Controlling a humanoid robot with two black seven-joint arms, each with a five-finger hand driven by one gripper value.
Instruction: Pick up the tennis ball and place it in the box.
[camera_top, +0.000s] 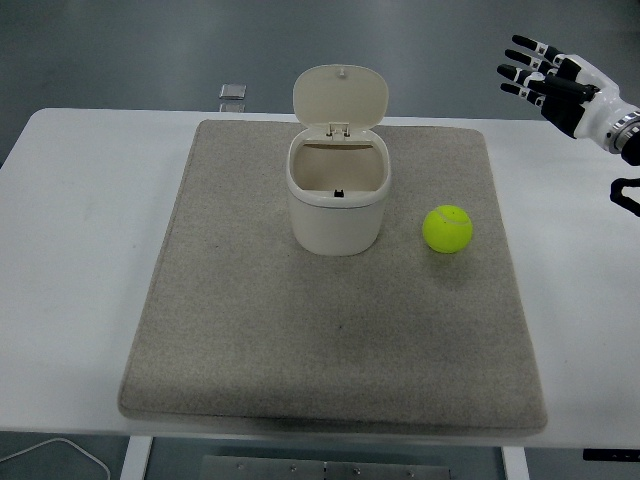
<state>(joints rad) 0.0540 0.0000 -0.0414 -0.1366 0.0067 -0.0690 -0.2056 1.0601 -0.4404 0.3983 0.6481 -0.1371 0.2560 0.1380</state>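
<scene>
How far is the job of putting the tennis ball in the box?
Done: only the box stands ready, its lid up. In hand: nothing; the right hand hangs open at the far right, apart from the tennis ball, which lies on the grey mat right of the box. Left: reaching, grasping, lifting, dropping it in.
</scene>
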